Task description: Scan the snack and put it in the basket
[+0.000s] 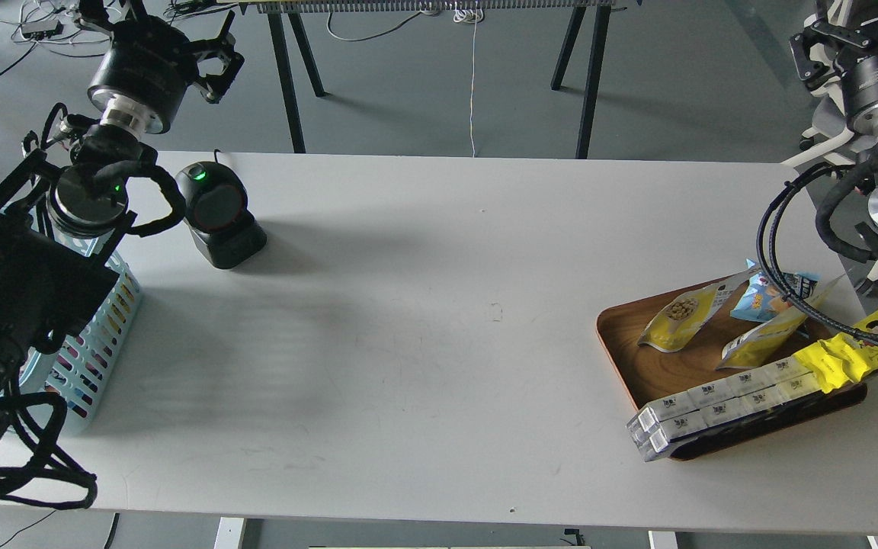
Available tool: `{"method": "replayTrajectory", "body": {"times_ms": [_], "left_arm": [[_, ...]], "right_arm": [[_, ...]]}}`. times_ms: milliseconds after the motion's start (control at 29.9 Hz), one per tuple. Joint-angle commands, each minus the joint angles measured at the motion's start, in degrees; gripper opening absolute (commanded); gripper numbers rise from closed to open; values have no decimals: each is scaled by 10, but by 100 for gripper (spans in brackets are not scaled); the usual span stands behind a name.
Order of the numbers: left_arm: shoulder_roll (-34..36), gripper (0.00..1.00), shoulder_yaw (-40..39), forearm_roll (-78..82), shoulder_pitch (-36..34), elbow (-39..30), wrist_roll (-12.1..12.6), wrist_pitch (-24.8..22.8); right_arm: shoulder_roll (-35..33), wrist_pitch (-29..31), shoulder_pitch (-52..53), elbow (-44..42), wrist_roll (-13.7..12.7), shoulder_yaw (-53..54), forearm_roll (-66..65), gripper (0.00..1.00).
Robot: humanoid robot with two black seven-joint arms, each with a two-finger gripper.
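The snack [679, 314], a small yellow-and-white pouch with a picture of brown nuggets, lies on the brown wooden tray [622, 335] at the table's right. The light-blue slotted basket [100, 347] stands at the left table edge, mostly hidden under my left arm. My left gripper [219, 67] hangs beyond the table's far left corner, above and behind the scanner, its fingers spread with nothing between them. Up at the top right, past the table's corner and far above the tray, my right gripper [820, 46] is dark and cut by the frame edge.
A black barcode scanner [218, 215] with a green light stands at the far left of the table. The tray also holds a second yellow pouch [767, 339], a light-blue bag [759, 299], a long yellow wrapper [847, 357] and white boxes [713, 408]. Black cables loop over the tray's right side.
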Motion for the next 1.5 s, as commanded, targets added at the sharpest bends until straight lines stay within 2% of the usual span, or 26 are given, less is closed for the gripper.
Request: {"method": "replayTrajectory", "body": {"times_ms": [0, 134, 301, 435, 602, 735, 869, 1036, 1270, 1471], "left_arm": [[11, 100, 5, 2, 0, 0, -1, 2], [14, 100, 5, 2, 1, 0, 2, 5], [15, 100, 7, 1, 3, -5, 2, 3], [11, 100, 8, 2, 2, -7, 3, 1], [5, 100, 7, 3, -1, -8, 4, 0], [5, 100, 6, 3, -3, -10, 1, -1], [7, 100, 5, 3, -3, -15, 1, 0], [14, 100, 5, 3, -2, -18, 1, -2], [9, 100, 4, 3, 1, -17, -3, -8], [8, 100, 1, 3, 1, -17, -4, -9]], "right_arm": [[-11, 1, 3, 4, 0, -2, 0, 99], [-32, 4, 5, 20, 0, -4, -2, 99], [-98, 11, 27, 59, 2, -40, -8, 99], [-134, 13, 114, 76, 2, -166, -43, 99], [-155, 13, 236, 125, 25, -322, -147, 99], [-153, 9, 323, 163, 41, -415, -243, 99], [-132, 5, 421, 191, 41, -528, -350, 99], [-101, -12, 521, 279, 41, -654, -487, 99], [-58, -43, 586, 397, 41, -746, -691, 99], [-65, -63, 628, 505, 41, -819, -864, 99]]}}
